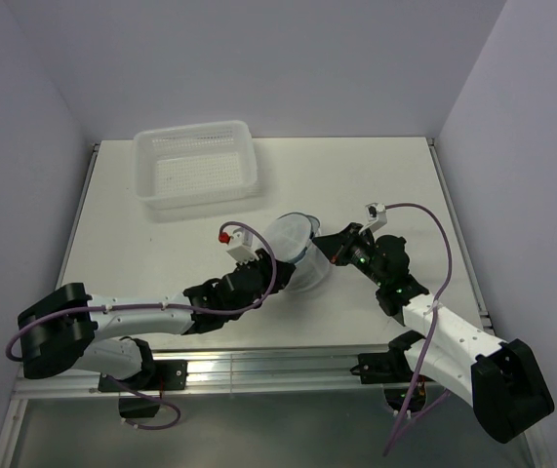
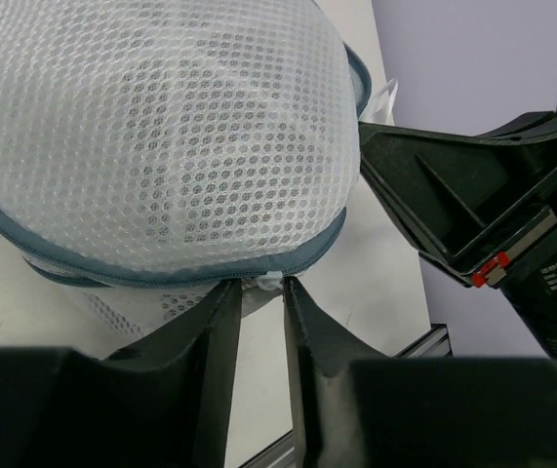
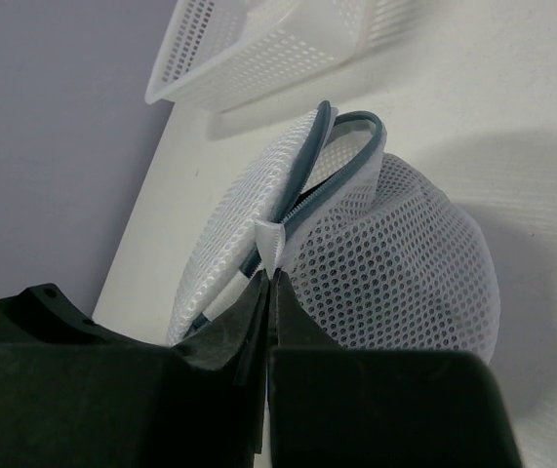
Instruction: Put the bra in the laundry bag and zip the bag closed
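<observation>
The laundry bag sits mid-table, wedged between your two claws, nearer than the white basket. Your right gripper comes in from the right, its fingers pressed together on a white tab at the bag's seam. Above the tab the zipper rim gapes. Your left gripper meets the bag's near-left side, tips narrowly apart at the zipper line. You cannot tell whether they pinch anything.
</observation>
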You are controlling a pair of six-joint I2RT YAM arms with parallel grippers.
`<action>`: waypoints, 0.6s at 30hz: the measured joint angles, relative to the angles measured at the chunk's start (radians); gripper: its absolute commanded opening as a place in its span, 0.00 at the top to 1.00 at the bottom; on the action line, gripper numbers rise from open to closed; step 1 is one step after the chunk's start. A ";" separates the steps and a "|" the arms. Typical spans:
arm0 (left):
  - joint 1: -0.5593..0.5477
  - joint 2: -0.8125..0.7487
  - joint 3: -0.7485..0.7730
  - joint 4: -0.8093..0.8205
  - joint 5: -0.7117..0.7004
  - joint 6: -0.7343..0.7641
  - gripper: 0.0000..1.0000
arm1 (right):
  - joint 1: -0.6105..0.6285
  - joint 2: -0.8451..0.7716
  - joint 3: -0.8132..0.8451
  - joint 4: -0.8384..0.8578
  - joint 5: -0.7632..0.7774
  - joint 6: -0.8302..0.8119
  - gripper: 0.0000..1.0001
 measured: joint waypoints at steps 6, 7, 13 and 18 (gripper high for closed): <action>0.001 0.000 0.000 0.020 -0.003 0.017 0.85 | 0.000 0.000 -0.001 0.000 -0.002 0.000 1.00; 0.001 0.000 0.000 0.021 -0.003 0.019 0.86 | 0.000 0.000 -0.001 0.000 -0.002 0.000 1.00; 0.001 0.000 0.000 0.021 -0.009 0.019 1.00 | 0.000 -0.002 -0.015 0.001 -0.002 0.000 1.00; 0.001 -0.001 -0.001 0.016 -0.008 0.019 1.00 | 0.000 -0.001 -0.015 -0.001 0.001 0.000 1.00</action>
